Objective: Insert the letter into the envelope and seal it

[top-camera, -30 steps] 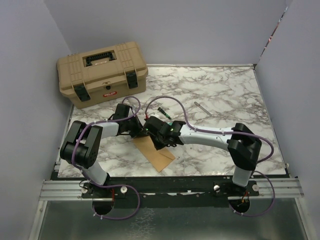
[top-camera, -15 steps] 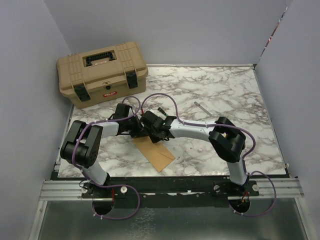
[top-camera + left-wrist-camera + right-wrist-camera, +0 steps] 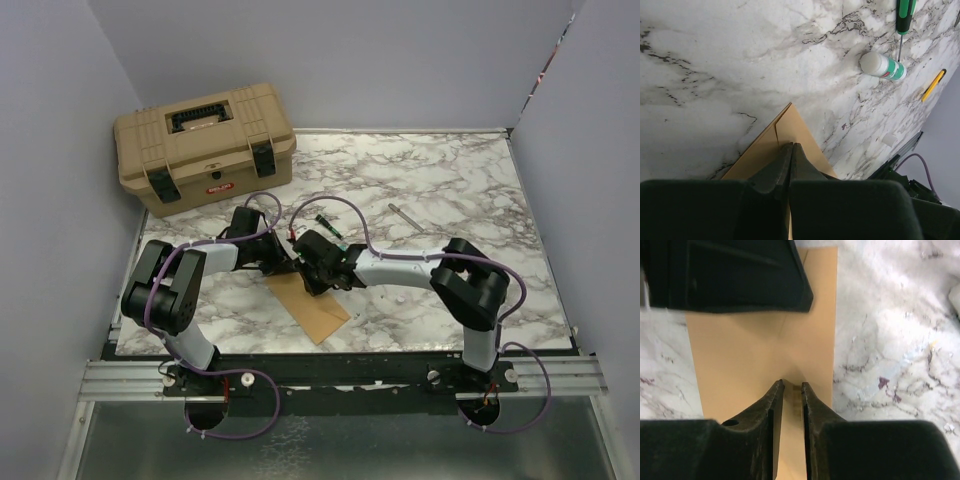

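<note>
The brown envelope (image 3: 320, 312) lies flat on the marble table, near the middle of its front half. In the left wrist view a fold line crosses the envelope (image 3: 797, 125) near its far corner. My left gripper (image 3: 284, 264) (image 3: 791, 145) is shut, its tips resting down on the paper with nothing between them. From the right, my right gripper (image 3: 309, 283) (image 3: 791, 385) hovers over the same envelope (image 3: 740, 355), jaws a narrow gap apart and empty. The left gripper's black body (image 3: 725, 275) fills the right wrist view's top left. No separate letter shows; it is hidden.
A tan toolbox (image 3: 205, 145) stands at the back left. A white and green glue stick (image 3: 882, 66), a green screwdriver (image 3: 904, 15) and a yellow utility knife lie beyond the envelope. A small metal rod (image 3: 404, 215) lies further right.
The right arm swung its elbow left and partly back, and its gripper stayed over the envelope with the jaws a little wider. The left arm has not moved.
</note>
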### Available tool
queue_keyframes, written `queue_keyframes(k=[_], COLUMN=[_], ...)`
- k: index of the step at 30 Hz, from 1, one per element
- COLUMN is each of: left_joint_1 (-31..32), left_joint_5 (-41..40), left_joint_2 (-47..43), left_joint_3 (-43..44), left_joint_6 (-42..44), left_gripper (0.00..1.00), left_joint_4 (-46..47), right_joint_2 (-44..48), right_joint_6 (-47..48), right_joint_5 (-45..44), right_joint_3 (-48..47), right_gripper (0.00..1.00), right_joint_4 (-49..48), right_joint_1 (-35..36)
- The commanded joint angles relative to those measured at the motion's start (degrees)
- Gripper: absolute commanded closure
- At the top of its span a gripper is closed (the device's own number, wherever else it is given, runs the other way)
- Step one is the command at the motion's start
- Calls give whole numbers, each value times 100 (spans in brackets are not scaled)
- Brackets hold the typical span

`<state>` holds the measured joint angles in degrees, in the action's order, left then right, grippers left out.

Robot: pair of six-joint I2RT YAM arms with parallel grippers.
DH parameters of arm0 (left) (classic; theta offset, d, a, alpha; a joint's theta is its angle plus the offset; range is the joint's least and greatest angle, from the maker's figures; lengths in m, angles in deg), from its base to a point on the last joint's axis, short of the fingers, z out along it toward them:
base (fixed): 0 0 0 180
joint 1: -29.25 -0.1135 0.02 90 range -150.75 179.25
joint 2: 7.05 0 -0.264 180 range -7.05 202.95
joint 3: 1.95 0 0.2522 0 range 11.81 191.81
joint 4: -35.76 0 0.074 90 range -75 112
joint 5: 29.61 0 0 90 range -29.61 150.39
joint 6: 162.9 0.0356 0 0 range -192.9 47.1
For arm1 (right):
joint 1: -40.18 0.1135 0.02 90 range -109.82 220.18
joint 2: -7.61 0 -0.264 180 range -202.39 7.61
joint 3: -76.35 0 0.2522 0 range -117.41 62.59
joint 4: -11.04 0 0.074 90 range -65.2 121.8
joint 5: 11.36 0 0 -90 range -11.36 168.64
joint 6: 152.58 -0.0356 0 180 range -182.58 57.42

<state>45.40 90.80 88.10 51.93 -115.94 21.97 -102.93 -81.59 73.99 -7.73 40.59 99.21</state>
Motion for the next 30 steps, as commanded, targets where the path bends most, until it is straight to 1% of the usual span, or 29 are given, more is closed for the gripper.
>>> queue_keyframes(k=[1, 6, 13, 16, 19, 22, 26, 30], left_joint_1=[20, 21, 21, 21, 21, 21, 23, 21], left_joint_5=[-648, -668, -673, -682, -669, -686, -682, -682], left_joint_2=[311, 350, 347, 347, 347, 368, 422, 439], left_joint_3=[-144, -162, -196, -184, -172, -178, -148, -66], left_joint_6=[200, 213, 240, 244, 251, 253, 277, 341], left_gripper=[100, 100, 100, 100, 100, 100, 100, 100], left_joint_4=[-425, -419, -425, -422, -422, -425, -417, -428], right_joint_2=[52, 76, -230, -244, -366, -97, 131, 514], right_joint_6=[111, 96, -70, -213, -526, -771, -1048, -1315], right_joint_5=[389, 251, -176, -219, -199, -42, -111, -136], right_joint_3=[838, 1020, 784, 787, 750, 1072, 1326, 1091], right_gripper=[78, 78, 78, 78, 78, 78, 79, 81], right_joint_4=[809, 1112, 1753, 2159, 2845, 2908, 3028, 3407], right_joint_1=[88, 335, 340, 338, 339, 340, 340, 339])
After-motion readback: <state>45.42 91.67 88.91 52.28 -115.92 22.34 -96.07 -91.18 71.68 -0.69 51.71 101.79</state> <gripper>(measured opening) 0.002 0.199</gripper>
